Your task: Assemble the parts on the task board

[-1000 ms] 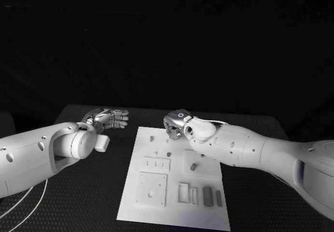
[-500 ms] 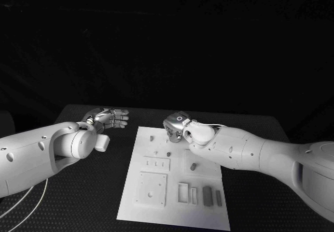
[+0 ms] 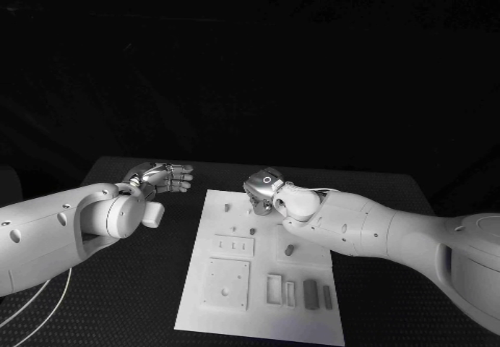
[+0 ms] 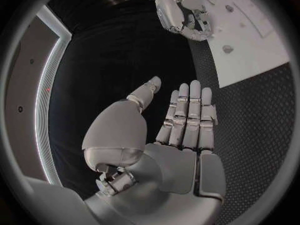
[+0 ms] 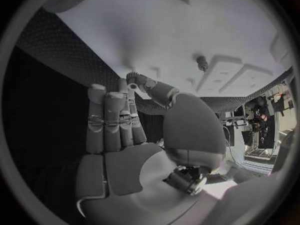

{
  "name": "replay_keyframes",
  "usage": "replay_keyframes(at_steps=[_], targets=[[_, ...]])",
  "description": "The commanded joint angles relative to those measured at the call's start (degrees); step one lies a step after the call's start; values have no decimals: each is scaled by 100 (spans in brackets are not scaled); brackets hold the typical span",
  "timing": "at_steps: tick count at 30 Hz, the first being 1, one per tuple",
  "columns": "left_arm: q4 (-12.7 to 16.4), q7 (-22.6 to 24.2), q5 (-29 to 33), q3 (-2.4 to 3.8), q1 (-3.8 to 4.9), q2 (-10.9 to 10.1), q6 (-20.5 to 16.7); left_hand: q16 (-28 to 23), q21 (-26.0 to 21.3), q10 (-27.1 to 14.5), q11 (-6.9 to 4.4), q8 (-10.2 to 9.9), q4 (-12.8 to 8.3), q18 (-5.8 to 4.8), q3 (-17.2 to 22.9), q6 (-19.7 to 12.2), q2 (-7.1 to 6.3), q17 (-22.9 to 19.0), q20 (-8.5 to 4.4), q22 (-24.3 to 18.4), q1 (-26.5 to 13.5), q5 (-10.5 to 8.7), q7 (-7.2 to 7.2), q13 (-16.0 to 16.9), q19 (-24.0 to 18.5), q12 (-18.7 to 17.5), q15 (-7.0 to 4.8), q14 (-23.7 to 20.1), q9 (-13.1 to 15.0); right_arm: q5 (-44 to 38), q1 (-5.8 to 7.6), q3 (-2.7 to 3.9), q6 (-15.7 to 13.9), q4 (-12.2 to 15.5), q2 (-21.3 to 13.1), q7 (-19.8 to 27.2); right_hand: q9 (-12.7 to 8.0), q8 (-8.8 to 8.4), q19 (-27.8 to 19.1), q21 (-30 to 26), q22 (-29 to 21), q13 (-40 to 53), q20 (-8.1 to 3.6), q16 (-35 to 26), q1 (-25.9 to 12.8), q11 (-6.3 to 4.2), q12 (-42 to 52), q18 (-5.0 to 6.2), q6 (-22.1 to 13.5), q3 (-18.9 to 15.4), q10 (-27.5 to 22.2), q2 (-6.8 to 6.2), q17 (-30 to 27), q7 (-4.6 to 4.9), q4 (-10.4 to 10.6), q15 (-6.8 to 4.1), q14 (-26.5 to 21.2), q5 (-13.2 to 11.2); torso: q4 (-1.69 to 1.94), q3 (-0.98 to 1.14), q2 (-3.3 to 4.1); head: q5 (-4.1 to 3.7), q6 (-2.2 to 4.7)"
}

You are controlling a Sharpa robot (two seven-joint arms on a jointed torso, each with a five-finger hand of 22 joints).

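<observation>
On the black table (image 3: pixel 125 289) in the head view, the white task board (image 3: pixel 261 318) lies in the middle with small grey parts (image 3: pixel 311 294) on it; the right hand (image 3: pixel 263 191) hangs over its far edge, the left hand (image 3: pixel 162 176) off beyond its left side. In the left wrist view, the left hand (image 4: pixel 181 130) is flat, fingers straight, holding nothing. In the right wrist view, the right hand (image 5: pixel 125 130) is pinching a small part between thumb and finger above the board (image 5: pixel 187 40).
</observation>
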Motion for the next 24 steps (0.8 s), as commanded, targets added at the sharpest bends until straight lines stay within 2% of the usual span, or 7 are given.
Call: replay_keyframes(at_steps=[1,12,16,24], targets=[[1,27,-14,6,7,24,82,-25,35,-29,-10,-33,-43,93,3,-18,-2,8,25,125,-72,-21,15,6,-32,-32,31,0,6,-157,-10,-7,36,-25,18,-59,10,22,19,20,111,5,-14,20,67,-7,11,306,48,31,27,-7,-1,7,10,-33,9,16,-6,-7,2,-3,10],[5,20,-14,7,7,20,92,-29,36,-28,-11,-35,-45,92,5,-18,-2,11,26,125,-73,-22,13,7,-37,-36,32,-2,9,64,-24,-12,27,-149,91,-6,10,17,14,23,109,7,-11,20,59,-5,4,306,44,37,24,-25,-4,9,24,-31,6,16,3,-8,4,1,8],[-1,5,-14,7,7,39,109,-31,36,-29,-11,-37,-44,91,4,-18,-5,12,28,126,-79,-22,13,8,-40,-39,33,-3,10,99,-24,-13,80,-160,114,17,-12,-52,-49,-15,90,-15,-6,-28,52,43,-76,306,-68,50,-90,-70,-38,58,45,16,-34,15,0,-14,6,-9,0],[-15,0,-14,8,7,53,100,-35,38,-34,-10,-43,-43,90,2,-22,-9,16,29,126,-89,-23,14,8,-44,-46,35,-5,11,177,-23,-15,86,-234,138,37,-30,-107,-72,-31,81,-29,-4,-50,68,81,-133,306,-161,24,-179,-107,-65,97,42,52,-33,15,-10,-10,6,-15,-4]])
